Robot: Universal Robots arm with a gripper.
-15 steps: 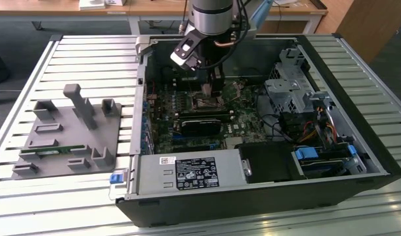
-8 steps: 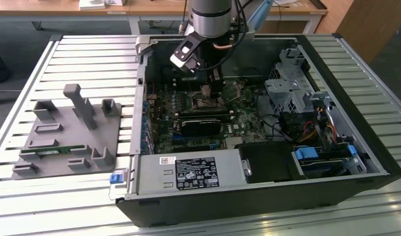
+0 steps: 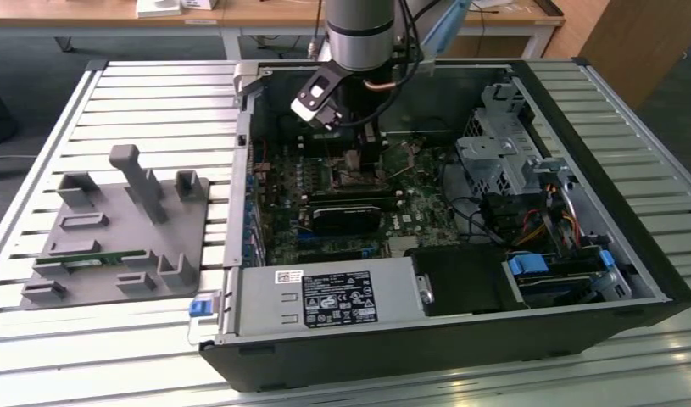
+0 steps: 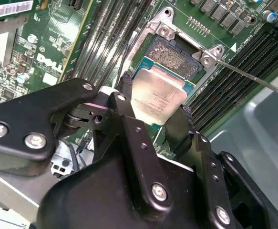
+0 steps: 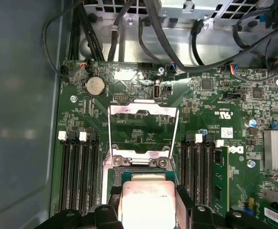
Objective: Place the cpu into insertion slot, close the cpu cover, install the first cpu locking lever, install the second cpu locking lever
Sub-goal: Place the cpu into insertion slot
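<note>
Holding cpu (image 4: pixel 159 98) clamped by opposite edges between gripper (image 4: pixel 155 102) fingers (image 4: pixel 124 88), just over slot (image 4: pixel 174 57), seemingly not yet seated: step one in hand, I judge. Cover (image 5: pixel 143 109) stands open; lever (image 4: pixel 253 78) unlatched. Seating calls for cpu square and level over slot. Exterior view: gripper at 11 o'clock from case (image 3: pixel 436 356) centre. Slot pins, cpu notches unreadable; slot's near edge hidden behind cpu.

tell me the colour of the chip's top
The chip has a dull silver-grey top, best seen in the second wrist view.
</note>
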